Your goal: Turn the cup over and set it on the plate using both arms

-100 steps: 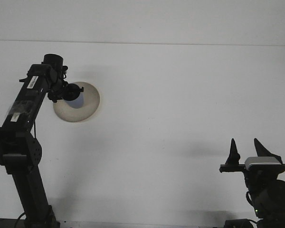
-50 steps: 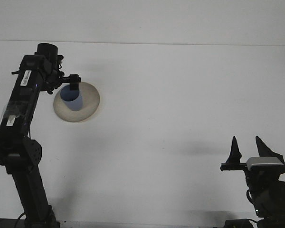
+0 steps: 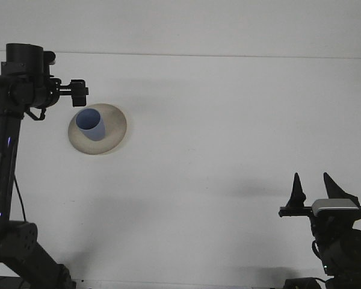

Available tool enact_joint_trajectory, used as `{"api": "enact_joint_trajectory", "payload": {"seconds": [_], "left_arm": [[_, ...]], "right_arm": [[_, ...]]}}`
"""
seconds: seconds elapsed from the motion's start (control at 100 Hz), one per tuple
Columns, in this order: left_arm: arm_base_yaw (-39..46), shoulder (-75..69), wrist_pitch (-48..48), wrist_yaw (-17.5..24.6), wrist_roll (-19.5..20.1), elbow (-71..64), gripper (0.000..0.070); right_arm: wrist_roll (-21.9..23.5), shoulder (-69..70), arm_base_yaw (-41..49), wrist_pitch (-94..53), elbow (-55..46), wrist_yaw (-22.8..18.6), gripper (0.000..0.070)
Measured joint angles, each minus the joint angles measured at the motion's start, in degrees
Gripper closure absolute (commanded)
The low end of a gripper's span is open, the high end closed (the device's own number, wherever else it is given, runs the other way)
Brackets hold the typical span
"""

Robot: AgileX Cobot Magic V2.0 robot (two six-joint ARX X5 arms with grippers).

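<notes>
A blue cup (image 3: 90, 125) stands mouth-up on the left half of a beige round plate (image 3: 112, 129) at the table's left. My left gripper (image 3: 80, 93) hangs above and just left of the cup, clear of it, open and holding nothing. Low at the right, my right gripper (image 3: 311, 180) points level toward the back from near the front edge, open and holding nothing, far from the plate.
The white table (image 3: 216, 132) runs back to a pale wall edge at the top. My left arm's dark links (image 3: 3, 150) run down the left side. The right arm's base (image 3: 343, 241) fills the bottom right corner.
My left gripper has let go of the cup and drawn back up and to the left. The cup now stands free on the plate. The right arm has barely moved.
</notes>
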Motion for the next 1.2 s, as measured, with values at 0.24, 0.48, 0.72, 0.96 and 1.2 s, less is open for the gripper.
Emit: {"api": "enact_joint_trajectory", "payload": {"seconds": [0.24, 0.48, 0.72, 0.96, 1.2], "left_arm": [[-6.01, -14.47, 4.2, 0.0, -0.09, -10.99, 0.0127], [-10.64, -34.27, 20.5, -0.13, -3.26, -38.14, 0.0127], [-11.96, -56.67, 40.13, -0.55, -4.26, -69.24, 0.0126], [-11.96, -75.45, 51.39, -3.5, 0.37, -93.37, 0.0128], [-11.96, -81.96, 53.55, -3.5, 0.22, -95.32, 0.013]], "right_arm": [[0.02, 0.0, 0.0, -0.02, 0.0, 0.02, 0.0237], [0.0, 0.0, 0.0, -0.02, 0.0, 0.02, 0.0237], [0.0, 0.0, 0.0, -0.02, 0.0, 0.02, 0.0237], [0.0, 0.0, 0.0, -0.02, 0.0, 0.02, 0.0237], [0.02, 0.0, 0.0, -0.02, 0.0, 0.02, 0.0237]]}}
